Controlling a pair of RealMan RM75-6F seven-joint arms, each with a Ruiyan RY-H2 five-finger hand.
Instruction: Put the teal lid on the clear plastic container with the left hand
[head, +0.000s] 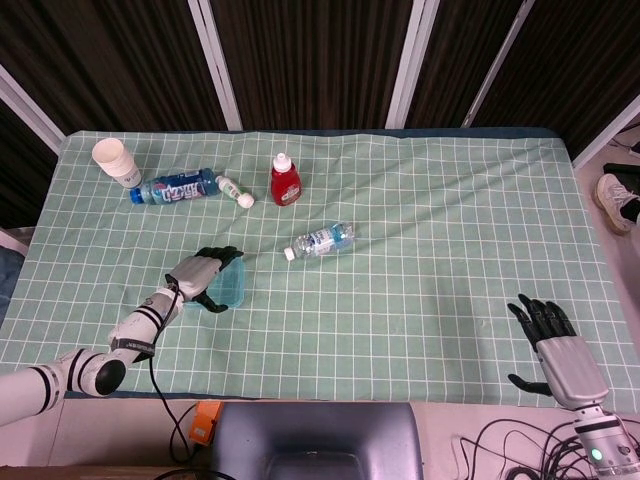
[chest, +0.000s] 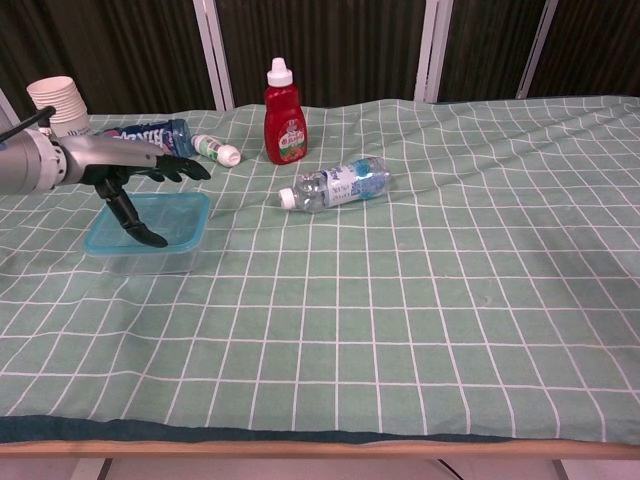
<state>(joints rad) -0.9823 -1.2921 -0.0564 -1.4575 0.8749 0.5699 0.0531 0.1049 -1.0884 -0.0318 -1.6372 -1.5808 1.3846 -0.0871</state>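
Taking the red sauce bottle (head: 285, 181) as the landmark, standing upright toward the far side of the green checked tablecloth (head: 420, 210), the stack of paper cups (head: 113, 159) stood farthest to its left, near the far left corner. Between the cups and the red bottle lay a blue-labelled bottle (head: 176, 187) on its side, and just left of the red bottle a small white bottle (head: 235, 191), also on its side. Nearer the robot and to the left of the red bottle sat the clear plastic container (chest: 140, 258) with the teal lid (chest: 150, 222) lying on top of it; whether the lid was pressed fully home could not be told. The left hand (head: 203, 274) was over the lid's left part, its fingers (chest: 172, 167) stretched out and spread above the far edge and its thumb pointing down toward the lid surface, gripping nothing. Just to the right of the red bottle and a little nearer the robot, a clear water bottle (head: 321, 241) lay on its side, cap toward the container. Far to the right of the red bottle, at the near edge of the table, the right hand (head: 555, 343) was held with its fingers extended and apart, empty.
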